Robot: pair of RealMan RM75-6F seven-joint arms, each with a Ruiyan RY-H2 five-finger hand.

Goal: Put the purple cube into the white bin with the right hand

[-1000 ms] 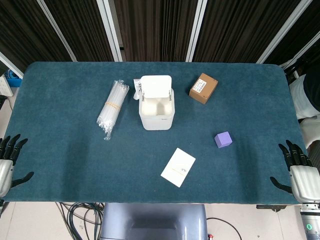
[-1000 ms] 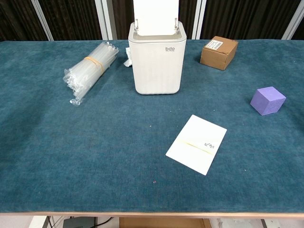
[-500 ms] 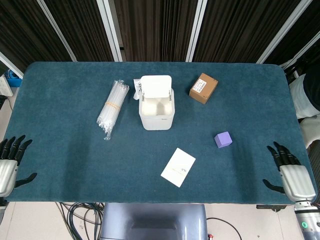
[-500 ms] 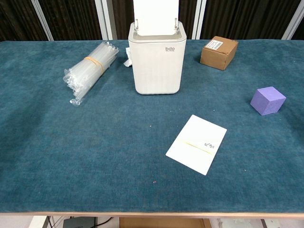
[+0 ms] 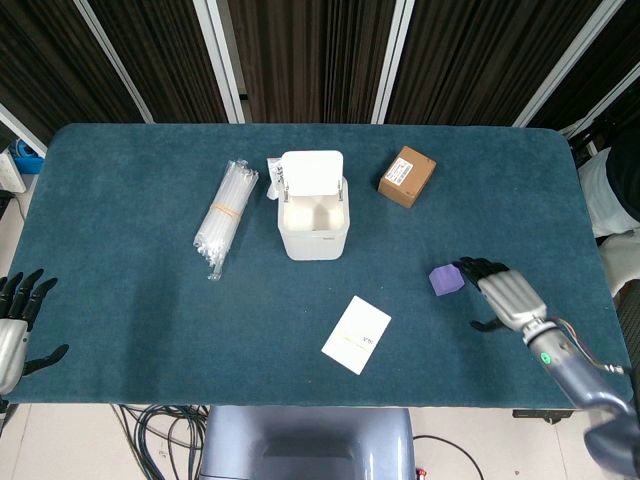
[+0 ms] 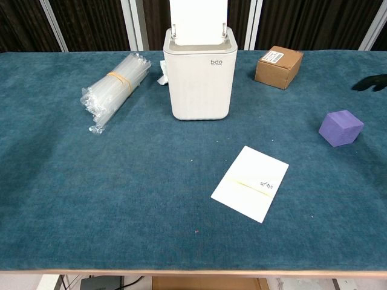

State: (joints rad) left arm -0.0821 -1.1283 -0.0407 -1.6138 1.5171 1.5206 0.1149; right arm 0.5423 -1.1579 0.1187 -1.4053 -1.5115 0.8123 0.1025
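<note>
Teal-clothed table (image 5: 140, 300), near to far — right hand (image 5: 507, 294), arrived from the right table edge within the last second, fingers spread and empty, just beside the purple cube (image 5: 445, 281): reach under way, grasp pending — white bin (image 5: 314, 226), lid up.

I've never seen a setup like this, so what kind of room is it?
Probably a robot test lab, not a home. A table covered in blue-green cloth holds staged props: a white bin, a purple cube and a cardboard box. Mechanical hands reach in; the right hand nears the cube.
</note>
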